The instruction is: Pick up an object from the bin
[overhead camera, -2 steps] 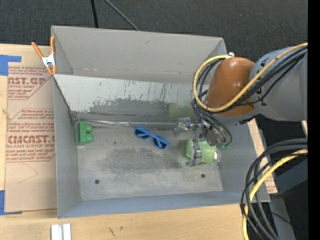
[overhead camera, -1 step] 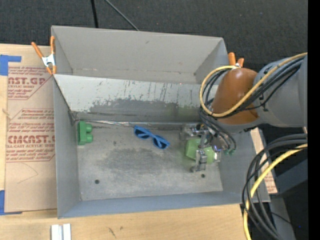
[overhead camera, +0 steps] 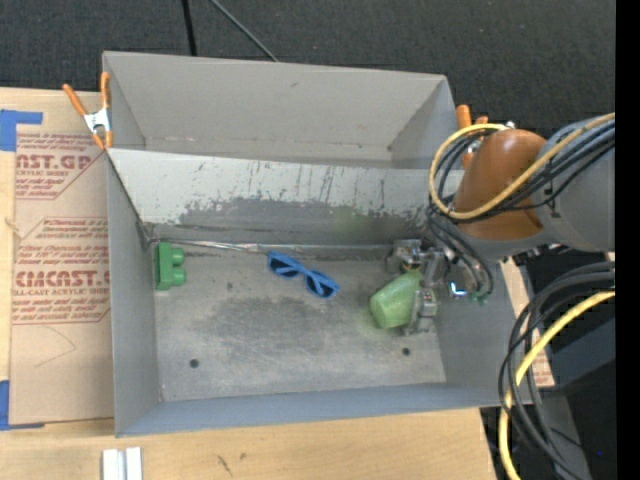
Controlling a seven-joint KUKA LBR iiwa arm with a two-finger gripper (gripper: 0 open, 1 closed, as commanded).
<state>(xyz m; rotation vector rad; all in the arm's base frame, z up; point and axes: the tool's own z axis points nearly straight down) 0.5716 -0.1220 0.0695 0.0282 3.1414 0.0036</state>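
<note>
Hand (overhead camera: pixel 424 293) touching pale green lump (overhead camera: pixel 390 305), bin (overhead camera: pixel 280 363) right side; openness cannot tell.

The tool (overhead camera: pixel 424 298) sits low at the 3 o'clock side of the grey bin (overhead camera: pixel 270 98), with a pale green rounded lump (overhead camera: pixel 390 306) right against it at its 8 o'clock. Blue sunglasses (overhead camera: pixel 303 273) lie near the floor's middle, at the lump's 10 o'clock. A green block (overhead camera: pixel 168 265) rests well apart by the 9 o'clock wall.

A pale green rounded lump (overhead camera: pixel 392 304) lies tilted, right.
</note>
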